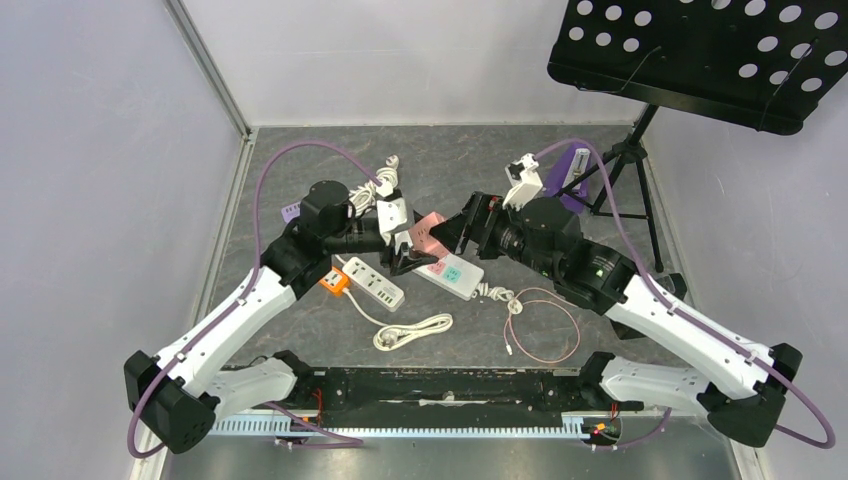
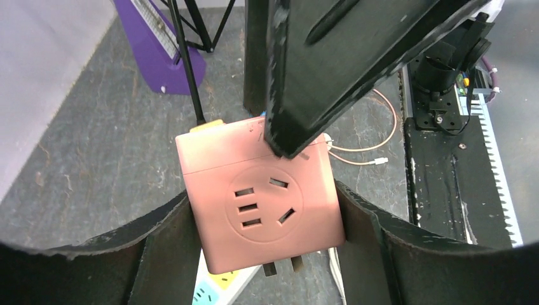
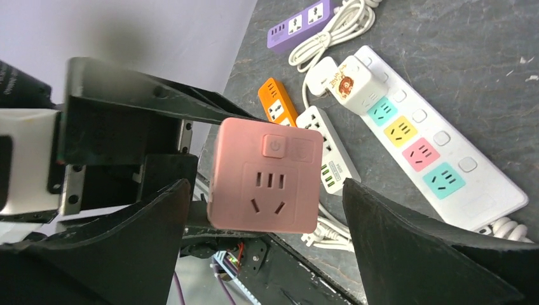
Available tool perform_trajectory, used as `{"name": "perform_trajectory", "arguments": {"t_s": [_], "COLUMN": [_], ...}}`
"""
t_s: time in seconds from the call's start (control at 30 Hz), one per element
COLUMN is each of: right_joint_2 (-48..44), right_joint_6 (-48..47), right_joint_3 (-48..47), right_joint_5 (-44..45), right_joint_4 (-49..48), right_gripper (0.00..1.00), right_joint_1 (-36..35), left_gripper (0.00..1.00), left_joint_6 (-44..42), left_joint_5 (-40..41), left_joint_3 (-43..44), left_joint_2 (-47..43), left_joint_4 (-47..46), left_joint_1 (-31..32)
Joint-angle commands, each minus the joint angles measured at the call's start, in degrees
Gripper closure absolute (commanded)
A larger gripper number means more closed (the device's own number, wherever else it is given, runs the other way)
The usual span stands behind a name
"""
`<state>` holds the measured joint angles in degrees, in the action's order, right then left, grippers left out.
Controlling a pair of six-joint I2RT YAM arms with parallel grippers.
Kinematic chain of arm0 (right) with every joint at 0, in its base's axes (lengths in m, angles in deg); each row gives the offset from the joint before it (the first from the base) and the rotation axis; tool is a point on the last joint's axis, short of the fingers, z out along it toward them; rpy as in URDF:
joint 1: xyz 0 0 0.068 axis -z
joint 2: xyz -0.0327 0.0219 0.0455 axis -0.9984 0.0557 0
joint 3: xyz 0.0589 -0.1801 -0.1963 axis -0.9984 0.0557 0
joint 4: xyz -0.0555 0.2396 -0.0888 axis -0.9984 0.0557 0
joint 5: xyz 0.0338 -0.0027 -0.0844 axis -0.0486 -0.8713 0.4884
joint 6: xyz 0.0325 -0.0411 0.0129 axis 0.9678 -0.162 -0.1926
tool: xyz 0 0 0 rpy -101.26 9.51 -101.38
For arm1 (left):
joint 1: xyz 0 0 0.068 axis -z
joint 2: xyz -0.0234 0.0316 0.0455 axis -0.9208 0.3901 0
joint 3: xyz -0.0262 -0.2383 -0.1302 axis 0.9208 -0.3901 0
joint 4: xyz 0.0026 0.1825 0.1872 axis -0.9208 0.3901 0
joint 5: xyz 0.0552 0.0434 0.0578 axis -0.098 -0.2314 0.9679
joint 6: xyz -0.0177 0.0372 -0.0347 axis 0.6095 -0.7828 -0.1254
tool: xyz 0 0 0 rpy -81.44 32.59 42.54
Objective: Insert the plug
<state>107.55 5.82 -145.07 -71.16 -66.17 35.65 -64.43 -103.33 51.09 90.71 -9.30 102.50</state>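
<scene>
The left pincer [image 2: 264, 208] was closed on a pink, cube-shaped plastic plug adapter [image 2: 254, 184]. Its two black fingers [image 2: 159, 248] pressed against opposite side walls, which left one socket face turned toward the wrist and the metal prongs [image 2: 283, 265] free at the cube's lower edge. That grip looked chosen so the cube could be handed over with no finger in the way. Facing it, the right pincer [image 3: 266, 185] stood open, a finger on either side of the same cube with a visible gap on each side in its own wrist view. From the left wrist one of those fingers reached over the cube's top edge, and whether it brushed the plastic could not be told. I judged it was there to take the cube over, not just to steady it. Just beneath the left pincer lay a long white plastic power strip [image 3: 438, 165] with coloured sockets, the likely target, flat on the grey mottled table [image 1: 500, 160]. A white cube plug [image 3: 356, 82] sat on the strip's end away from the right pincer. Farther out rested a shorter white strip [image 3: 327, 149], a small orange adapter [image 3: 278, 108] and a purple strip [image 3: 299, 25]. The pink cube hung above the strip, not yet seated, and lining prongs up with slots seemed the delicate part.
</scene>
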Motion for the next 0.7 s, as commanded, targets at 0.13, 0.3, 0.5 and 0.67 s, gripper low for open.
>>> {"name": "perform_trajectory", "arguments": {"t_s": [0.13,0.3,0.5,0.67], "right_joint_2": [2.3,1.9,2.5,3.1], "right_joint_6": [6.0,7.5,6.8,4.6], "right_joint_3": [-0.7,1.1,1.0,-0.2], "right_joint_5": [-2.2,-3.7,-5.0,2.2], "right_joint_4": [-1.4,-4.5,-7.4,-5.6], "right_gripper": [0.15,0.33,0.89,1.00], "right_joint_1": [-0.2,-0.2,-0.2,-0.2], "left_gripper": [0.98,0.98,0.71,0.23], "left_joint_6": [-5.7,-5.3,-0.2,6.3], "left_joint_5": [-5.1,-5.3,-0.4,10.7], "left_joint_3": [0.0,-0.5,-0.7,-2.1], "left_joint_2": [-2.0,-2.4,-2.7,-4.3], "left_joint_4": [-5.9,-5.9,-7.5,-9.7], "left_joint_1": [0.2,0.2,0.2,0.2]}}
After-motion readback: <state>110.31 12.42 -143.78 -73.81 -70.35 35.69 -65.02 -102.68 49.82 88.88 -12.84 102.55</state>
